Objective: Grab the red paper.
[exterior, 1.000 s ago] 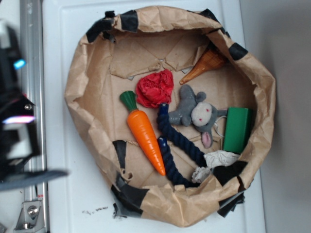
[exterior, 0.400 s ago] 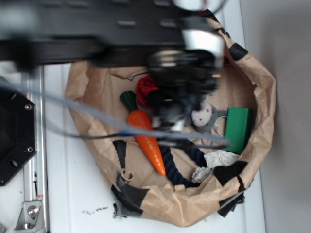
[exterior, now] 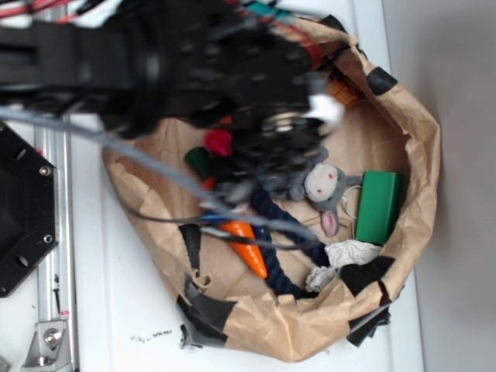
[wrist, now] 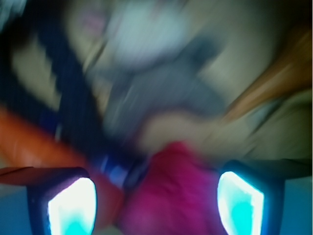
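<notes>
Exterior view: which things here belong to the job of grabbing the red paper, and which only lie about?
For the job:
red paper
gripper, fingers apart

Lying about:
carrot toy
plush mouse
green block
blue rope
white paper wad
paper bag

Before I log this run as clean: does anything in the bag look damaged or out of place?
Nothing stands out. The toys lie loose in the taped brown paper bag, none spilled. The hand is open around the red paper. Motion blur hides finer detail.
</notes>
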You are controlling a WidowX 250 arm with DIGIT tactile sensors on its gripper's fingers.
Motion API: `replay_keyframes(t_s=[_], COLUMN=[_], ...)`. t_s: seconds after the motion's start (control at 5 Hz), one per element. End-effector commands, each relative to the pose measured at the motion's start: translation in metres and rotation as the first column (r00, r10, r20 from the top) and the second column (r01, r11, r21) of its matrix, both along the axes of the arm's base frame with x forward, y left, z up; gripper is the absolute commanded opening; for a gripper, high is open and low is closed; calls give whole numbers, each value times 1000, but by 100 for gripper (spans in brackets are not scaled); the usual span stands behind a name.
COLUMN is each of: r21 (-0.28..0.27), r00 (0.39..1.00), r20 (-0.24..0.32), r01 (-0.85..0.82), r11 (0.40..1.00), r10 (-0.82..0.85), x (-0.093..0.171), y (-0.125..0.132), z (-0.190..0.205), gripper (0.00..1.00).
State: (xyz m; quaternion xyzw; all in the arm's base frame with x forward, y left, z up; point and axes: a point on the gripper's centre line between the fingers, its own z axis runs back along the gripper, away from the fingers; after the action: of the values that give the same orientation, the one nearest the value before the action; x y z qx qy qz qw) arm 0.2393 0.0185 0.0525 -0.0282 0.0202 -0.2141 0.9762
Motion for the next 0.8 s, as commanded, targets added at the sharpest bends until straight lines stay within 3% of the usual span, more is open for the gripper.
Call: replay_keyframes(t_s=[0.0, 0.6], r21=[9, 28], r00=[993, 986], r20=[112, 147], r01=[-29, -78], r11=[1000, 997], r10=[28, 73], x=[-18, 25], y=[5, 7], z=[23, -26], gripper=[100, 100])
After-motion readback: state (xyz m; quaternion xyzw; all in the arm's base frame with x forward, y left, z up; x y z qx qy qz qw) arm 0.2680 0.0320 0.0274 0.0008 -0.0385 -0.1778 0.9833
